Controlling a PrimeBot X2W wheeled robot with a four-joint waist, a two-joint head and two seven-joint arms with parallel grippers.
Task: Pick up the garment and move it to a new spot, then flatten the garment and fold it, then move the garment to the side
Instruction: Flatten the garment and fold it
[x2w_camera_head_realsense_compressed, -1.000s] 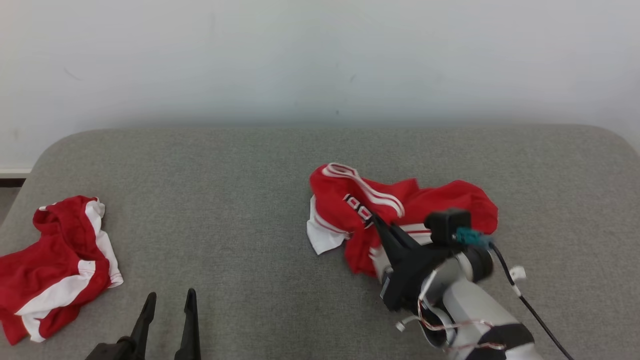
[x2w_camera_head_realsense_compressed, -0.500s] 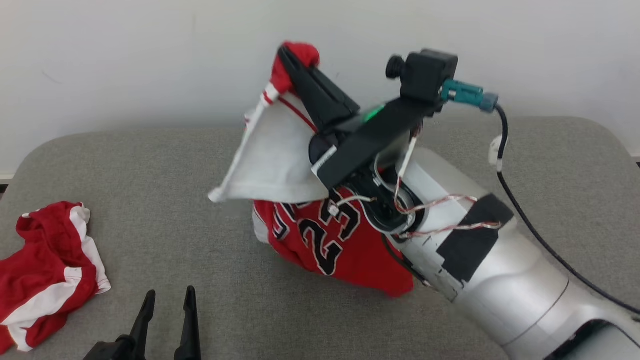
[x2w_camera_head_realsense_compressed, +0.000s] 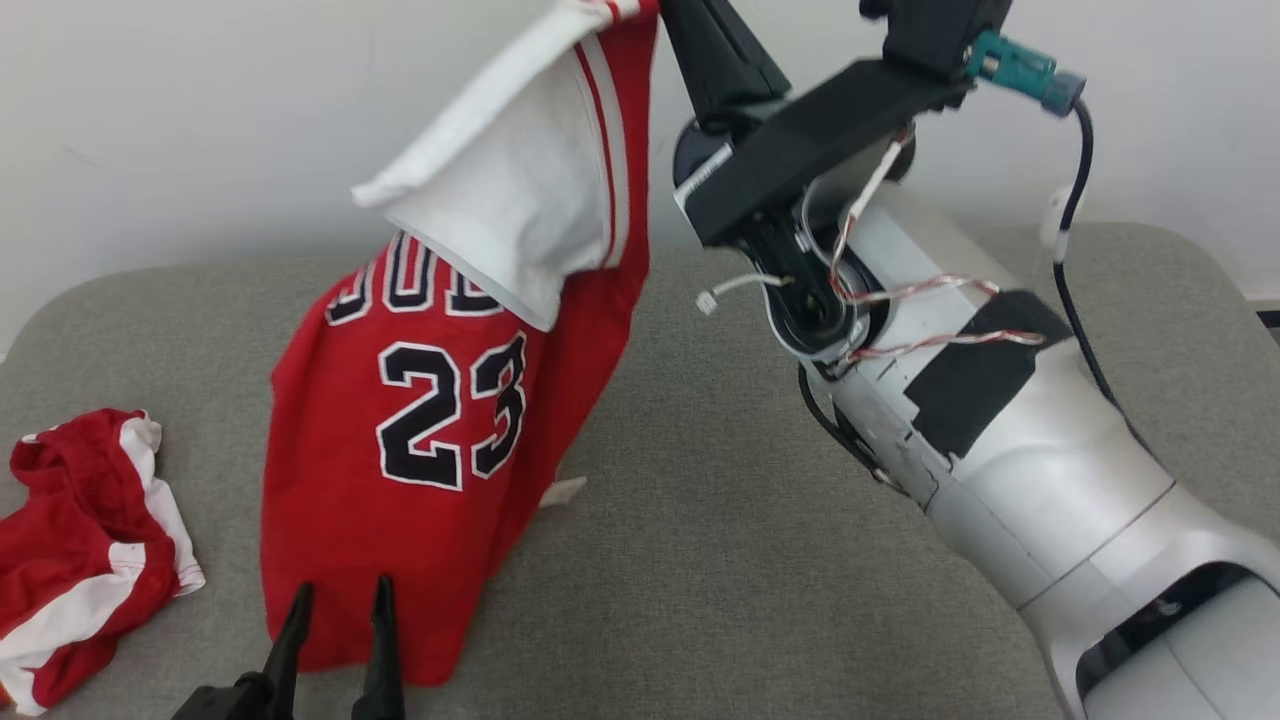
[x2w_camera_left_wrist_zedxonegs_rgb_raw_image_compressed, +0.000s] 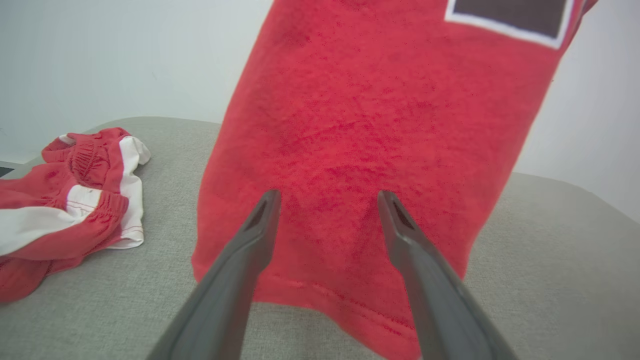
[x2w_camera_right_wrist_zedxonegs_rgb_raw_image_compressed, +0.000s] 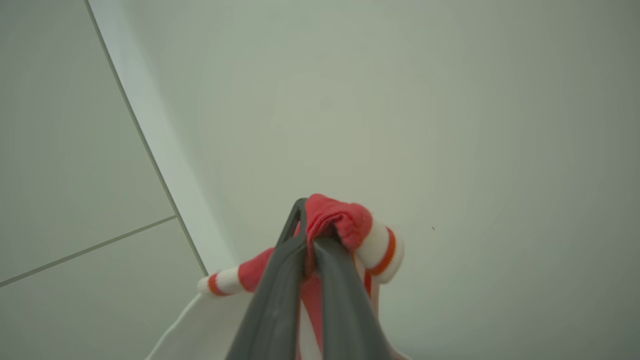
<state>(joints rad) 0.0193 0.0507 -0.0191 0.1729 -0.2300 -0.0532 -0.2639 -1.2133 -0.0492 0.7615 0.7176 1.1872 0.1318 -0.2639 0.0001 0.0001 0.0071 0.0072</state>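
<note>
Grey padded surface (x2w_camera_head_realsense_compressed: 750, 560) before a white wall (x2w_camera_head_realsense_compressed: 200, 120): one red number 23 jersey (x2w_camera_head_realsense_compressed: 420, 430) hangs over its front-left part, pinched at a trimmed edge by the right gripper (x2w_camera_right_wrist_zedxonegs_rgb_raw_image_compressed: 310, 235), whose jaws are pressed together on the cloth. Left gripper (x2w_camera_head_realsense_compressed: 340, 588), jaws spread, holds nothing. So small a pinch may slip, and the jersey would drop crumpled. One pair of red-white shorts (x2w_camera_head_realsense_compressed: 80, 540) lies at the left edge.

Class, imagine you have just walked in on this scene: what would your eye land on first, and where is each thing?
First, the red jersey numbered 23, hanging in mid-picture from the right end effector, shut on its trim high above the grey cushioned surface. Next, the open left end effector low in front of its hem, and a crumpled red and white garment at the surface's far left.
</note>
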